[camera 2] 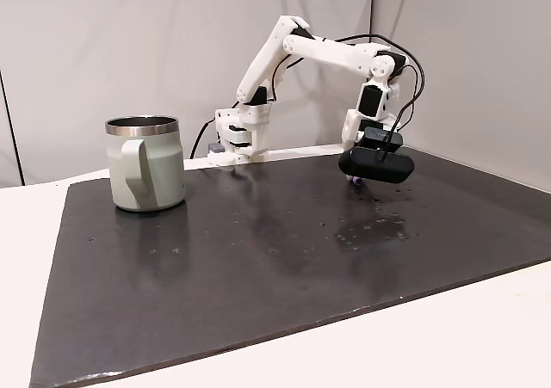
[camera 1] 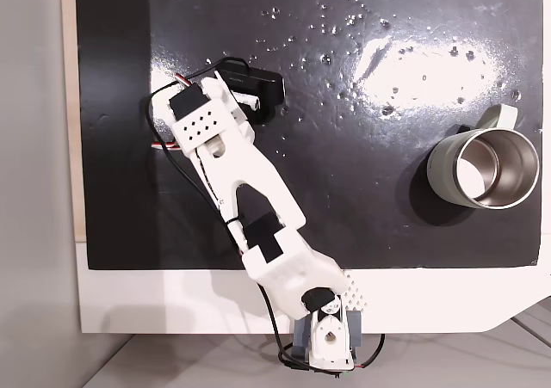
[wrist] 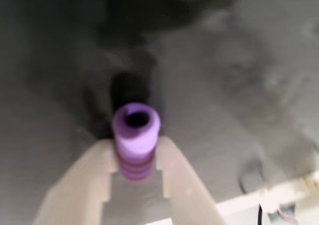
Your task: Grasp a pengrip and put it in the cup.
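- In the fixed view from above, the white arm (camera 1: 250,190) was seen reaching from the bottom edge up to the left part of the dark mat (camera 1: 344,207), with the black camera housing (camera 1: 254,83) at its end
- In the wrist view, the pengrip (wrist: 135,140) was held upright between the two pale fingers (wrist: 172,170) of the gripper (wrist: 135,157); the jaws were clenched on its ribbed lower part, and its open end was turned toward the camera
- In the side fixed view, a speck of purple (camera 2: 354,180) was seen just under the black housing, close above the mat on the right
- The cup (camera 1: 484,166) was seen standing upright at the right of the mat in the view from above, well apart from the gripper, its steel inside bare and its handle (camera 1: 499,114) turned toward the top edge
- The mat was seen lying on a white surface (camera 1: 430,302)
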Robot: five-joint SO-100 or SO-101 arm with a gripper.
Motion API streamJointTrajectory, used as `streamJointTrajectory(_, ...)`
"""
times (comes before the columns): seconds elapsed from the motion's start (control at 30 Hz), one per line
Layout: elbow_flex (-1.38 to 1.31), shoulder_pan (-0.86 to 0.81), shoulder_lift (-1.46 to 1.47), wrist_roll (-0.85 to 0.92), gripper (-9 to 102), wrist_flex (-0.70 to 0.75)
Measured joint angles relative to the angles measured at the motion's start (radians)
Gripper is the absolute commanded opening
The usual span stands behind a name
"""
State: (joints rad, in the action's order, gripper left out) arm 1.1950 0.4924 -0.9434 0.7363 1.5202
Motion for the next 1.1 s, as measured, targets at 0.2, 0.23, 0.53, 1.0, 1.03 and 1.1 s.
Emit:
streamJointTrajectory(0.2, 0.083, 0.0, -0.046, 0.014, 0, -0.064)
streamJointTrajectory(0.23, 0.084, -0.003, -0.055, 0.012, 0, -0.064)
streamJointTrajectory(0.53, -0.081, -0.13, -0.155, -0.025, 0, 0.176)
streamJointTrajectory(1.0, 0.328, -0.351, -0.87, 0.199, 0, 0.27)
streamJointTrajectory(1.03, 0.371, -0.373, -0.927, 0.227, 0, 0.272)
streamJointTrajectory(1.1, 0.46, -0.411, -1.052, 0.291, 0, 0.273)
